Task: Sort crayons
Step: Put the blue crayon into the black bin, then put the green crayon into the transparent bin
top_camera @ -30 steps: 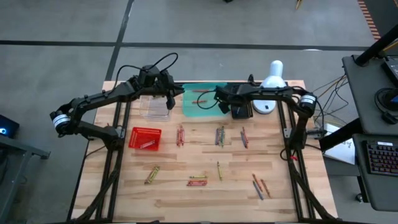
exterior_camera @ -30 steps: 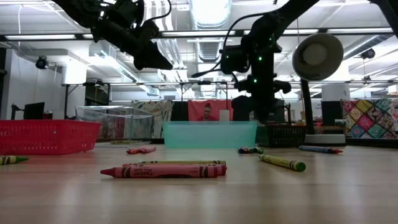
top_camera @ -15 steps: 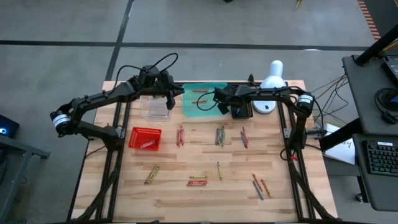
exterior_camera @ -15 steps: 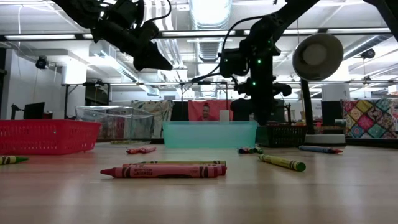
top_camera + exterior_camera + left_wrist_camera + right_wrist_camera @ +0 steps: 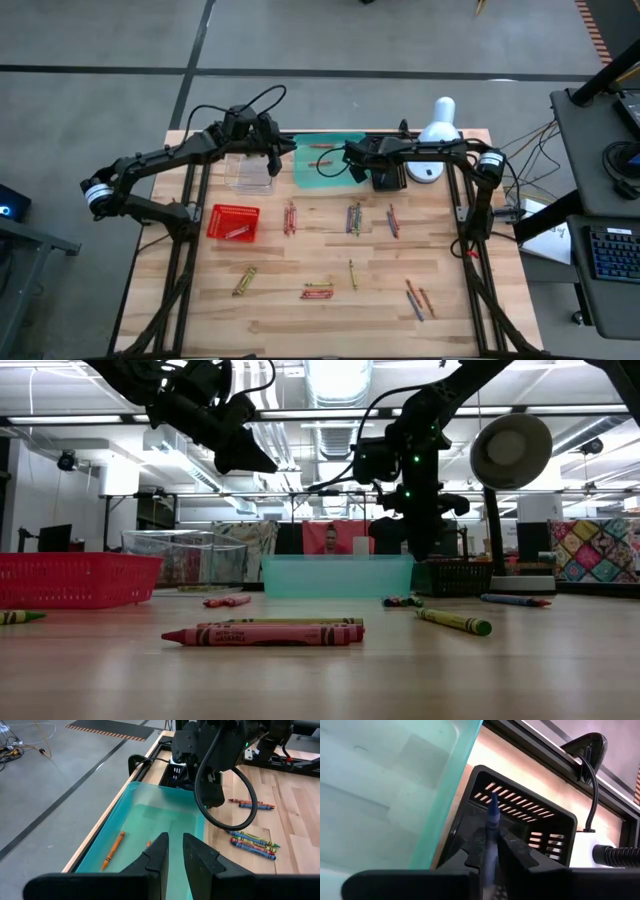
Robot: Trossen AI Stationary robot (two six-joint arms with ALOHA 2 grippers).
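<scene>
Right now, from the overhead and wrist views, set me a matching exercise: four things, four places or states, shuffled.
Things:
1. red mesh plastic basket
2. translucent teal plastic tray
3. black slotted plastic basket
4. blue wax crayon

Places or states:
A. between the right gripper fingers
B. holds orange crayons
C. on the table's left half
D. beside the white lamp

Pairs: 1-C, 2-B, 3-D, 4-A
</scene>
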